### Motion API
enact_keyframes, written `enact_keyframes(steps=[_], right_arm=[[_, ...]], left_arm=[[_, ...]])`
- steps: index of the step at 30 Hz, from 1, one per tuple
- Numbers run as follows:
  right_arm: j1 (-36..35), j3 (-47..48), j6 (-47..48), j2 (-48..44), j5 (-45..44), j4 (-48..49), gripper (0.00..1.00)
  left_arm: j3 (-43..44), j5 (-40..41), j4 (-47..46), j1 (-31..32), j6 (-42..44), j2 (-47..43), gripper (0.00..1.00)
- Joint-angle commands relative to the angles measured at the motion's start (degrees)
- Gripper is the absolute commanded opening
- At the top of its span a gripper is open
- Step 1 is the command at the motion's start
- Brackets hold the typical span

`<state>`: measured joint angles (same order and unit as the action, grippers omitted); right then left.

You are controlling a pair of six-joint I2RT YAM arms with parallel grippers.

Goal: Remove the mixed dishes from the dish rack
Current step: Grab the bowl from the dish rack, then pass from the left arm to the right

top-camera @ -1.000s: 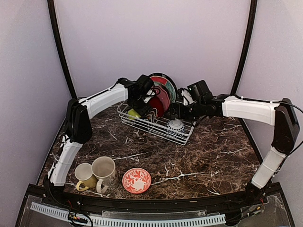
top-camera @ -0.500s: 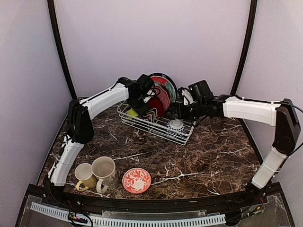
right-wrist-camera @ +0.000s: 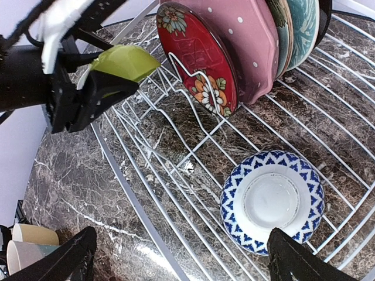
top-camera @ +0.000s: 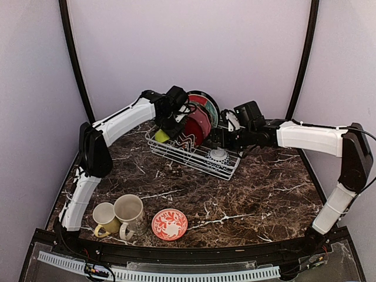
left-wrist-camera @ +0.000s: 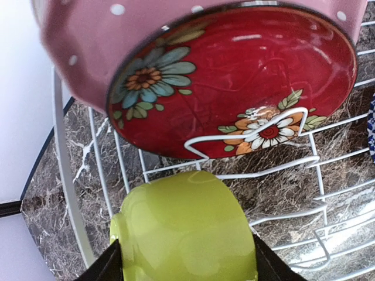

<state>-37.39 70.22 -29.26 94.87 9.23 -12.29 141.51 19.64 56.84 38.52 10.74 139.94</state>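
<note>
My left gripper [top-camera: 166, 130] is shut on the lime bowl [top-camera: 161, 136] and holds it over the left end of the white dish rack [top-camera: 176, 154]. In the left wrist view the lime bowl [left-wrist-camera: 184, 234] sits between my black fingers [left-wrist-camera: 108, 266], above the rack wires [left-wrist-camera: 70, 175]. The red floral plate [left-wrist-camera: 234, 82] and the pink dotted plate [left-wrist-camera: 88, 47] stand just behind it. My right gripper [right-wrist-camera: 187, 266] is open and empty above the rack's right part, near an upturned blue-and-white bowl [right-wrist-camera: 271, 202]. The red [right-wrist-camera: 196, 58], pink [right-wrist-camera: 246, 41] and pale-green plates [right-wrist-camera: 302, 23] stand upright in the rack.
A yellow mug [top-camera: 106, 218], a beige mug [top-camera: 130, 212] and the red-and-white patterned bowl [top-camera: 170, 224] stand on the marble table near the front left. The back wall is close behind the rack.
My left gripper has risen and shifted a little left with the lime bowl in it. The right arm has barely moved.
</note>
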Motion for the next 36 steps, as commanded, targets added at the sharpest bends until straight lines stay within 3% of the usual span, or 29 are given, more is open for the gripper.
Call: enact_keyframes(steps=[1, 6, 10, 15, 19, 24, 27, 31, 36], right_arm=[[0.3, -0.7, -0.28, -1.29, 0.09, 1.91, 0.99], [0.3, -0.93, -0.57, -1.1, 0.68, 2.46, 0.99], [0.01, -2.39, 0.31, -1.94, 4.02, 5.88, 0.99], [-1.01, -4.71, 1.17, -4.45, 6.46, 10.45, 0.99], [-1.11, -7.41, 0.41, -7.16, 7.92, 14.31, 0.98], [-1.15, -9.82, -0.34, -8.81, 12.02, 20.05, 0.92], [-2.11, -9.28, -0.75, -7.53, 14.09, 21.83, 0.89], [-3.36, -7.46, -0.8, -4.19, 14.51, 21.4, 0.75], [-3.99, -7.07, -0.47, -2.51, 13.43, 20.83, 0.63]], left_arm=[[3.26, 0.61, 2.04, 0.31, -1.55, -9.49, 0.27], [3.26, -5.64, 1.45, 0.23, -5.87, -15.88, 0.24], [-1.08, -16.48, -2.23, -0.56, -13.76, -21.77, 0.25], [-24.18, -37.97, -19.39, -1.62, -25.53, -32.76, 0.24], [-39.68, -47.35, -34.38, -2.04, -35.28, -39.75, 0.25], [-54.26, -54.01, -50.22, -2.04, -45.59, -44.46, 0.23], [-58.73, -56.9, -55.72, -1.97, -50.54, -45.27, 0.22], [-64.06, -60.98, -66.84, -1.87, -56.8, -46.47, 0.22], [-68.66, -62.62, -70.99, -1.5, -59.66, -48.88, 0.22]])
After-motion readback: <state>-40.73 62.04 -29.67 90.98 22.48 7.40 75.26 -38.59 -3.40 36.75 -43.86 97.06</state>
